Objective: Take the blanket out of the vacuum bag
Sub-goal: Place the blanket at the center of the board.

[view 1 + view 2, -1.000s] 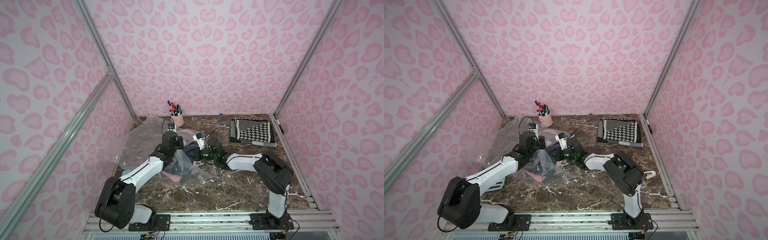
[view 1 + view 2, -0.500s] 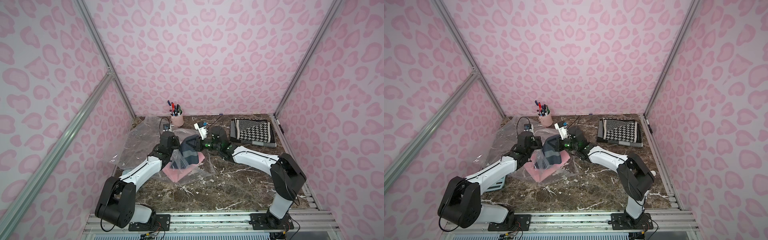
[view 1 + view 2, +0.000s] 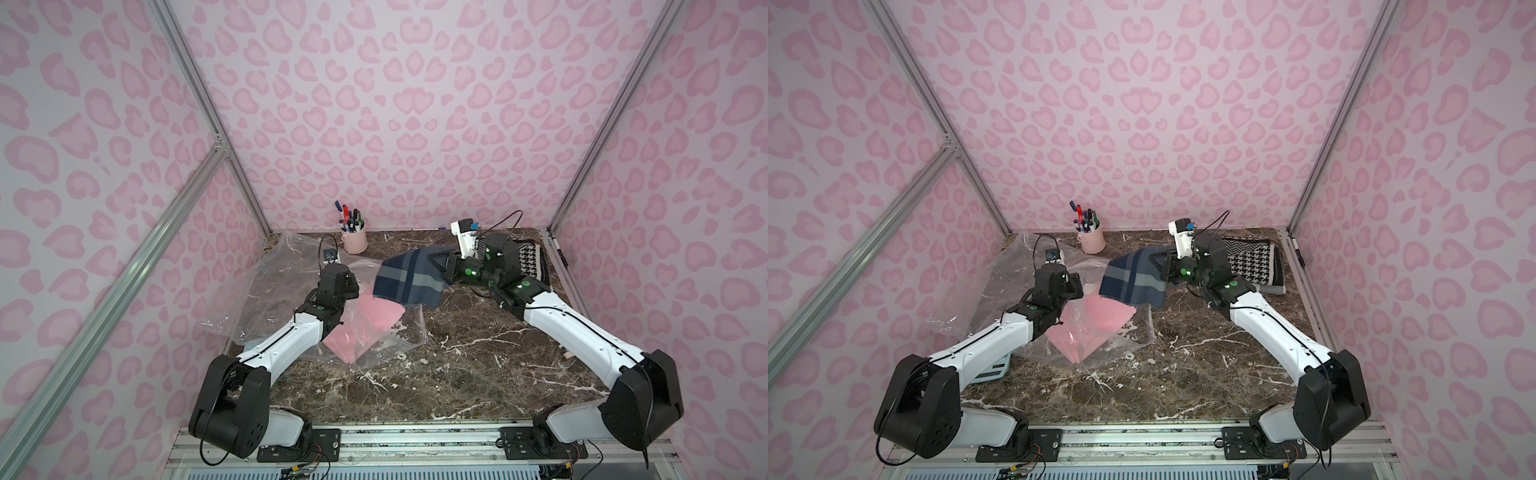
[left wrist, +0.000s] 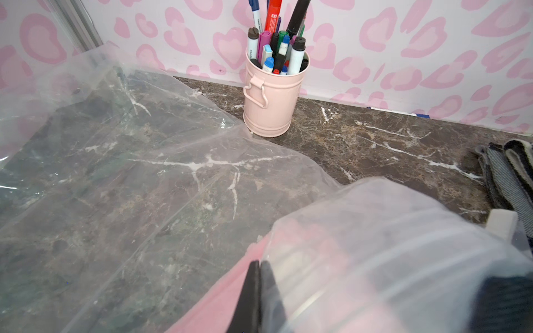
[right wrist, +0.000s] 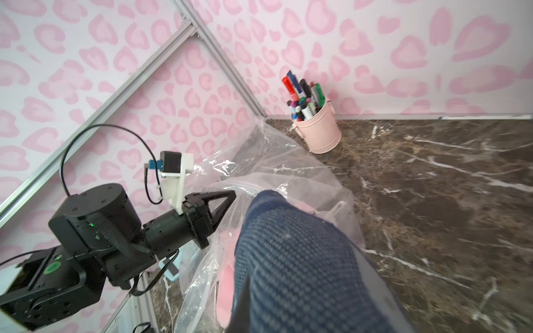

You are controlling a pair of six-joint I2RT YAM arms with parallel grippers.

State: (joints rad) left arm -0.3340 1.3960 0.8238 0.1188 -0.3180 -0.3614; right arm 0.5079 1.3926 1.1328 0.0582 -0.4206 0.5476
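The blanket [image 3: 409, 278] [image 3: 1133, 280], navy with grey stripes, hangs above the table at back centre with my right gripper [image 3: 442, 266] [image 3: 1160, 268] shut on its right end. In the right wrist view the blanket [image 5: 302, 259] hides the jaws. Its lower left edge drapes over the mouth of the vacuum bag [image 3: 390, 345] [image 3: 1121, 345], a clear crinkly bag lying flat. A folded pink cloth [image 3: 365, 324] lies inside the bag. My left gripper [image 4: 259, 263] [image 5: 230, 194] is shut on the bag's plastic edge, just left of the blanket.
The clear plastic bag [image 3: 274, 282] spreads over the back left. A pink cup of pens [image 3: 354, 239] stands at the back wall. A folded houndstooth cloth [image 3: 528, 262] lies at the back right, behind my right wrist. A pale blue patch [image 3: 994, 370] shows under my left arm.
My right gripper has drawn the navy blanket up and to the right, away from the bag's mouth. The left gripper has kept its hold on the bag, which now lies flatter.
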